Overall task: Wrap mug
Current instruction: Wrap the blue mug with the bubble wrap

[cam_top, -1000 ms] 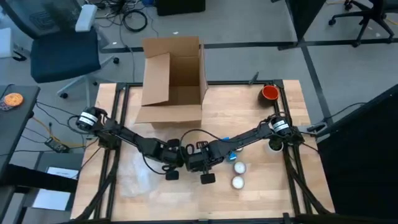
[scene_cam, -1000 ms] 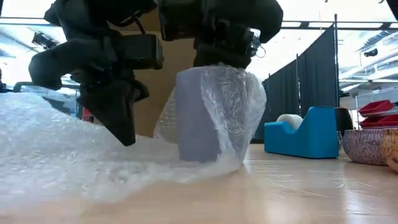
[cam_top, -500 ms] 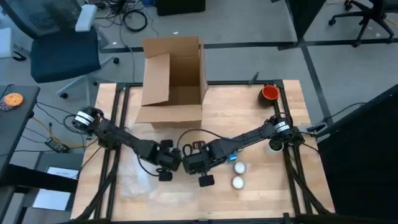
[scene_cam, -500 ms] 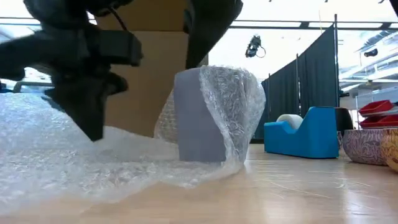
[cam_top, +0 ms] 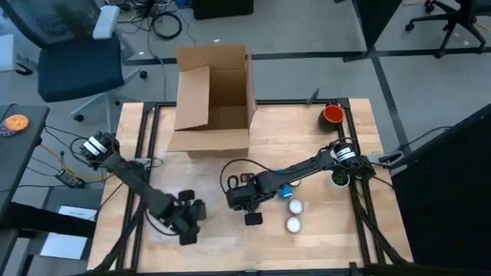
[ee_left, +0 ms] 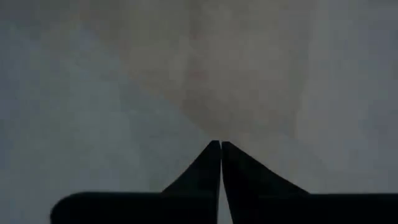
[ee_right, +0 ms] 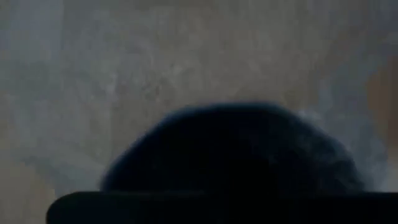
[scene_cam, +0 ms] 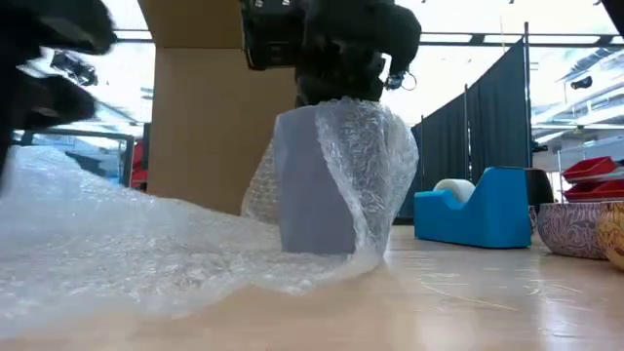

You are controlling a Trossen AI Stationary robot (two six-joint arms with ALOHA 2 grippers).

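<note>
High view: left gripper (cam_top: 186, 220) over crinkly clear bubble wrap (cam_top: 157, 218) at bench (cam_top: 307, 138) front-left, cardboard box (cam_top: 213, 96) behind; low view: right gripper (scene_cam: 336, 83) atop the half-wrapped grey mug (scene_cam: 312, 185), grip unclear; left wrist: jaws closed on wrap.

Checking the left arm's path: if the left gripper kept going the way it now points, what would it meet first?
Probably the clear bubble wrap sheet right ahead of the left gripper, whose jaws look closed; depth is unclear.
</note>
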